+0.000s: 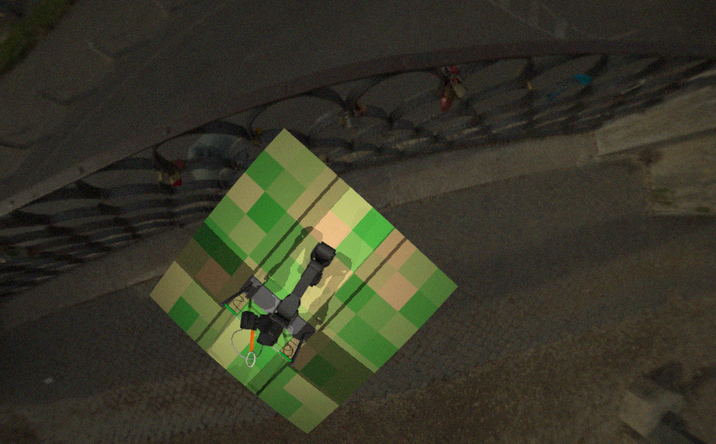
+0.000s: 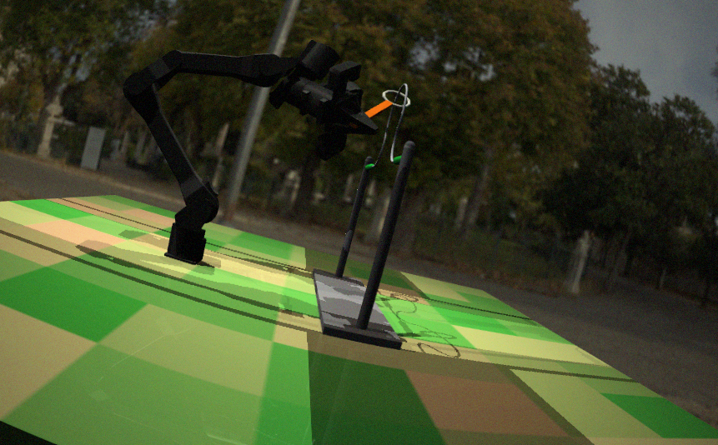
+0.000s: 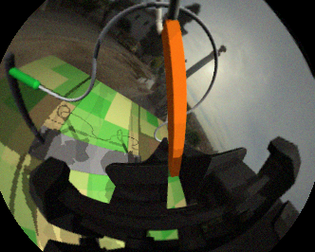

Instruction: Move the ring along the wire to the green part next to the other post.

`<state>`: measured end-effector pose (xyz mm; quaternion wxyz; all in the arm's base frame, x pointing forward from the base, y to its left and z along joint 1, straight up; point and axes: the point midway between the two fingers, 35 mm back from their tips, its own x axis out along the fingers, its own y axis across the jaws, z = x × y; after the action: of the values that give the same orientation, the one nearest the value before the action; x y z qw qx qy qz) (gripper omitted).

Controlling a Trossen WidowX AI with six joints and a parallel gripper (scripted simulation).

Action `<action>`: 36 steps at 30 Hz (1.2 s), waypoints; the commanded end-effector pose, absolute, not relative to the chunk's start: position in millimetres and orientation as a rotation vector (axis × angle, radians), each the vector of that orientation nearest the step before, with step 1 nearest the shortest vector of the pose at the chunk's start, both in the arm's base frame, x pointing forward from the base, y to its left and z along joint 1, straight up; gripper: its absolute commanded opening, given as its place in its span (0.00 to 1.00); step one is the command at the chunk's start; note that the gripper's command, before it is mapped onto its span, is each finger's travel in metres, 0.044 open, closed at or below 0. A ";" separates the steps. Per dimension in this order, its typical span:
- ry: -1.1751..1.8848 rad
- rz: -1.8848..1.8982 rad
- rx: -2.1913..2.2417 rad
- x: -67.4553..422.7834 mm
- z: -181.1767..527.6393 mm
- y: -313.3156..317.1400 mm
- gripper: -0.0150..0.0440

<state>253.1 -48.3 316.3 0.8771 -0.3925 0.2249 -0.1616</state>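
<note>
Exterior view shows the ring (image 2: 395, 98) at the very top of the wire's (image 2: 399, 124) arch, high above both posts, and we judge it is carried there because the crest is where the thin grey stretch must pass through the hoop without touching it. The ring is a small pale hoop lying nearly flat, with the wire rising through it, though at this size we cannot be sure how much gap is left around the wire. The orange handle (image 2: 378, 108) is a slim, straight bar running from the hoop down into the gripper (image 2: 362, 122), whose fingers are clenched on its lower end; holding it at the far end keeps the dark fingers well back from the grey wire. In the wrist view the handle (image 3: 174, 99) stands as a tall orange strip rising from between the jaws, with the grey wire (image 3: 110, 34) looping wide around it and a green end (image 3: 24, 77) high on the left. Below, the near post (image 2: 386, 232) and the far post (image 2: 354, 215) rise from a grey base plate (image 2: 339, 303) on the green and tan chequered board (image 2: 129, 359). We read the carry as roughly halfway, with the descent to the other green end not yet made.
</note>
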 end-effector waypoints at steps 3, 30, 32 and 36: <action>0.455 -0.366 -0.919 252.7 318.7 -51.7 0.00; 0.382 -0.471 -1.305 252.5 335.9 -60.4 0.00; 0.376 -0.479 -1.334 252.5 337.3 -60.7 0.00; 0.363 -0.495 -1.393 252.5 340.2 -61.3 0.00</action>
<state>252.8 -60.4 339.0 0.7423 -0.6099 0.1702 -0.2193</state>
